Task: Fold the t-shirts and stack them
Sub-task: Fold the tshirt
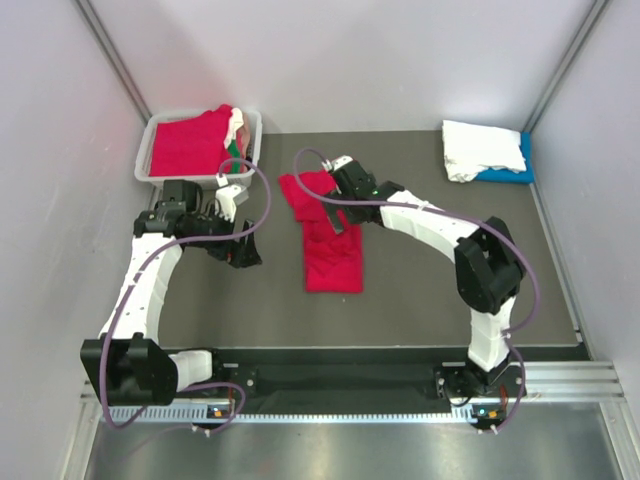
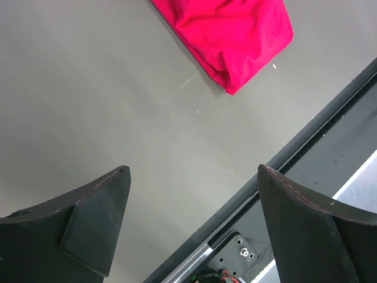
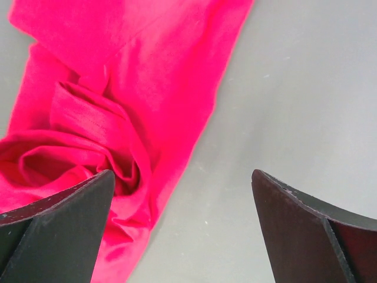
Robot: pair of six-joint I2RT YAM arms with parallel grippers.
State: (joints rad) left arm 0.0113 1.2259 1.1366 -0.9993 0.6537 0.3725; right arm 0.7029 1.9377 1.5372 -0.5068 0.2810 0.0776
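Hovering both grippers over the table (image 1: pixel 420 290), jaws spread, nothing held.
Top view: I see the red t-shirt (image 1: pixel 332 250) lying long at mid-table, the right gripper (image 1: pixel 335 215) above its far end, the left gripper (image 1: pixel 245 250) just left of it (more red shirts (image 1: pixel 190 148) fill the tub (image 1: pixel 146 140); white shirt (image 1: pixel 480 148) far right). Left wrist: fingers wide apart over bare table, the shirt's corner (image 2: pixel 235 35) ahead. Right wrist: fingers apart, crumpled red cloth (image 3: pixel 118 100) beneath.
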